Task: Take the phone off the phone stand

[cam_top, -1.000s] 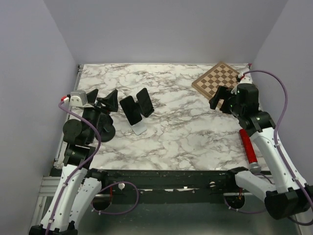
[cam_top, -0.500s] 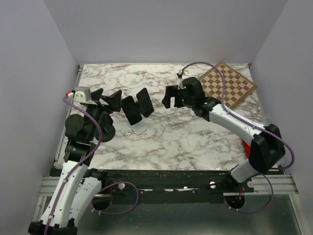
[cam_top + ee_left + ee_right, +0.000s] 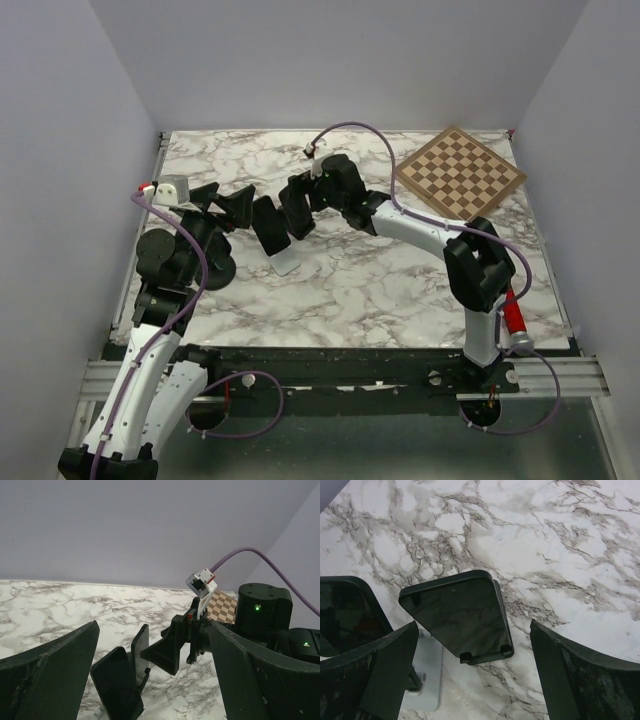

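Swung over from the checkerboard corner, the right arm now stretches low across the surface (image 3: 400, 290), its end effector (image 3: 303, 192) spread wide with the phone (image 3: 295, 210) between the fingers, touching neither. The phone leans tilted on the phone stand (image 3: 286, 263) left of centre, dark face upward, long axis running from near edge to far edge. The left end effector (image 3: 225, 203) also stands open high above the table, to the left of the stand

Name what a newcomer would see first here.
The open left claw and open right claw flank the phone stand and its two dark slabs, left of the table's middle. A chessboard lies at the far right corner.
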Tool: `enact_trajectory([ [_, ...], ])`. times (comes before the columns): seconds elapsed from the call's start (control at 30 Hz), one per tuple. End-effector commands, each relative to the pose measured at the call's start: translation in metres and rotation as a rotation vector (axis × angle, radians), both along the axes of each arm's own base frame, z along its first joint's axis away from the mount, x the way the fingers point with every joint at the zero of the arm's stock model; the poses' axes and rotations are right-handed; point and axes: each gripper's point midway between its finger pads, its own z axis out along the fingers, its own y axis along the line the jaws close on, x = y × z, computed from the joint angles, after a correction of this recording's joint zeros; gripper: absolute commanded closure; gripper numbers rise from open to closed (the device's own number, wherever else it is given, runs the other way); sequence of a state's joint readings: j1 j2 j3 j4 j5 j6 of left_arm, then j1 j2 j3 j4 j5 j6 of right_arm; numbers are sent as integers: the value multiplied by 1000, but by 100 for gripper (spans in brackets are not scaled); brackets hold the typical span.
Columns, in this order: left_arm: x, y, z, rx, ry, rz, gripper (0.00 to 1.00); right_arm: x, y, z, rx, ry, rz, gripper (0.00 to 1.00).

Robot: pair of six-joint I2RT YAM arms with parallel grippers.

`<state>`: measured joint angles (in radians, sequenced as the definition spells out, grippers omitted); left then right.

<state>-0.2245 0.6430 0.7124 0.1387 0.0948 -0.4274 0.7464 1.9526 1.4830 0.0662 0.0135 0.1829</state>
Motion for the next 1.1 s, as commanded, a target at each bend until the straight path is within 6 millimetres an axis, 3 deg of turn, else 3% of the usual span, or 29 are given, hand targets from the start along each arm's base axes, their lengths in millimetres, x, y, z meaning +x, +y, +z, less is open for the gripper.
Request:
enact_trajectory([
  [0.0,-6,-5,16,-12,-38,-34,2,0,16,3,-17,-74,55,0],
  [0.17,-6,-6,15,-12,-35,-43,2,-11,25,-4,-8,-74,124,0],
  [0.43,-5,-8,13,-17,-30,-52,2,0,28,-11,-38,-105,96,0],
  [0.97,-5,-11,11,-21,-25,-70,2,0,52,-29,-89,-163,101,4],
  [1.07,-4,-11,11,-21,-25,-68,2,5,50,-31,-108,-175,58,12],
])
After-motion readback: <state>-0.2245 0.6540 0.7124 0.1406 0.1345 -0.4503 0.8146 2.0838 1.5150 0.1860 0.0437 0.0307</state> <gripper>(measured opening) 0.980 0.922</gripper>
